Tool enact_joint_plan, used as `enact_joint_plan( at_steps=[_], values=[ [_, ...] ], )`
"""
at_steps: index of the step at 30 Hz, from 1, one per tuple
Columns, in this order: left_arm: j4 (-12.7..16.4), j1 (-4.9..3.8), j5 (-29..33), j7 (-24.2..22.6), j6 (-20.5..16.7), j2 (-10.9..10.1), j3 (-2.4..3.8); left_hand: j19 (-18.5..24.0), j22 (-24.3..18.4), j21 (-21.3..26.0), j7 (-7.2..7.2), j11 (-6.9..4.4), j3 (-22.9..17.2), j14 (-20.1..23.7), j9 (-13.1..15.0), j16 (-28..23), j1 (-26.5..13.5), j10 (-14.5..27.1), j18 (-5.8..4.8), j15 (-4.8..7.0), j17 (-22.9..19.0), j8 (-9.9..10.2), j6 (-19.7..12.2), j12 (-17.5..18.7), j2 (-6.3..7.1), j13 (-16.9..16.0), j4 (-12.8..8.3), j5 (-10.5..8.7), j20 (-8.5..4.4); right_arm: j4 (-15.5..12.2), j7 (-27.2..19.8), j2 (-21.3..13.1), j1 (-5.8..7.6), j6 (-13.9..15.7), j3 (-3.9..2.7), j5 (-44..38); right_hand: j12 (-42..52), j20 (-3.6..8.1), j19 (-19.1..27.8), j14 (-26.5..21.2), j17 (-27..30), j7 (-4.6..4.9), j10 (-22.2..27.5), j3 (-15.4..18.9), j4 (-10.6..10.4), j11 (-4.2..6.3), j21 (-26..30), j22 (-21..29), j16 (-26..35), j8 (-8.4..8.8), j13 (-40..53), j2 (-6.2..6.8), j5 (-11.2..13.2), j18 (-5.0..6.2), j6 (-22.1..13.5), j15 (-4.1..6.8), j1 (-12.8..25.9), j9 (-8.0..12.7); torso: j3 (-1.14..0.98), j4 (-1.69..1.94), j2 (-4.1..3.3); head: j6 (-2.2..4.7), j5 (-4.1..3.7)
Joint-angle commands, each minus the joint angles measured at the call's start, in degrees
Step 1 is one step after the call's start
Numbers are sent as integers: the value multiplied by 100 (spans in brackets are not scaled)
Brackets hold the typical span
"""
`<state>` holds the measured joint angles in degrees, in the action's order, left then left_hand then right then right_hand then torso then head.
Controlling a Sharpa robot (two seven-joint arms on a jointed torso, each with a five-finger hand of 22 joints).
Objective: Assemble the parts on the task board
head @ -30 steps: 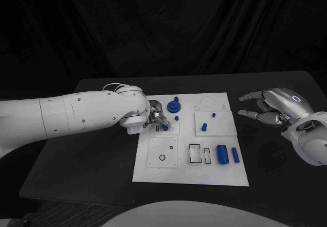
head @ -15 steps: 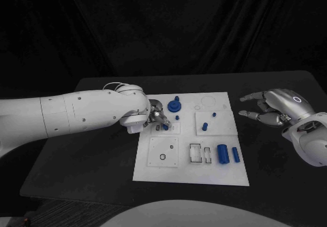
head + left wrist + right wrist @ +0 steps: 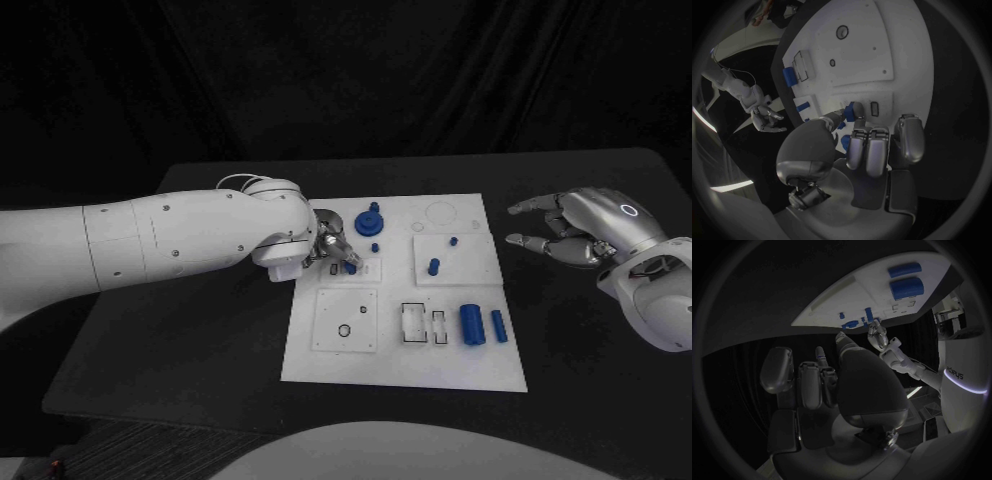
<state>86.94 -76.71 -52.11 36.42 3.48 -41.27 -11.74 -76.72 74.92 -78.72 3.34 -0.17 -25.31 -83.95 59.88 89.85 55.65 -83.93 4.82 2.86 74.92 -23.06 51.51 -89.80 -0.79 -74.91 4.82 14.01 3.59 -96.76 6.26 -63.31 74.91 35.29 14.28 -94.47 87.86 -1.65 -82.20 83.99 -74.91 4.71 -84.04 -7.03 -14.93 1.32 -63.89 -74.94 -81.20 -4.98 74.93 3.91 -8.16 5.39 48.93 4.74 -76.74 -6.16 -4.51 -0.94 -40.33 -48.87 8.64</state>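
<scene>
Left hand pinching a small blue part over the upper-left of the board

Broadly, largest first: black table across the lower frame, with the white task board at centre. Left arm reaching in from the left edge, its left hand over the board's upper-left panel. Fingers curled in, thumb and a fingertip closed on a small blue part, held right beside a narrow dark slot in the plate; not possible to tell whether the part touched the board. Right hand hovering off the board's right edge at mid-right, fingers loosely spread and holding nothing.

On the board: large blue cylinder and a slimmer blue bar lying side by side at lower right, next to two empty rectangular recesses. Blue gear-like piece near top centre, a tiny blue peg just below it. Short blue pin and a smaller blue stub on the upper-right panel.

Judged risks: part tilting in the pinch and jamming at the slot mouth, since the hold looked narrow. Slipping out on release if not seated. Knuckles brushing the nearby gear or peg while the wrist adjusted. Most parts not yet placed, so early in the task.
</scene>
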Motion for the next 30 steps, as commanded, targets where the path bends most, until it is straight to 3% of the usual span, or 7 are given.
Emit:
enact_joint_plan(
  at_steps=[1,30],
  values=[
    [-16,87,29,87,85,-10,-61,-11,151,26,-24,-44,17,-605,3,15,72,-607,-35,33,1508,38,-13,-20,-5,-1509,-10,-42,-27,-1,106,-6,-16,-29,-3,-38,-15,-34,-5,423,-696,2,-394,33,12,-50,15,-870,40,19,1228,-49,-25,-60,58,-35,8,6,-2,-3,-1,-4,7],
    [-35,91,-43,94,146,-35,-61,-4,145,43,-18,-40,48,-605,16,15,128,-607,-33,32,1508,71,-19,-20,1,-1509,-37,-111,-27,-3,123,-20,-28,-55,-3,-38,-15,-34,-5,423,-696,2,-394,33,12,-50,15,-870,40,19,1228,-49,-25,-60,58,-35,8,6,-5,-1,3,-14,15]
  ],
)
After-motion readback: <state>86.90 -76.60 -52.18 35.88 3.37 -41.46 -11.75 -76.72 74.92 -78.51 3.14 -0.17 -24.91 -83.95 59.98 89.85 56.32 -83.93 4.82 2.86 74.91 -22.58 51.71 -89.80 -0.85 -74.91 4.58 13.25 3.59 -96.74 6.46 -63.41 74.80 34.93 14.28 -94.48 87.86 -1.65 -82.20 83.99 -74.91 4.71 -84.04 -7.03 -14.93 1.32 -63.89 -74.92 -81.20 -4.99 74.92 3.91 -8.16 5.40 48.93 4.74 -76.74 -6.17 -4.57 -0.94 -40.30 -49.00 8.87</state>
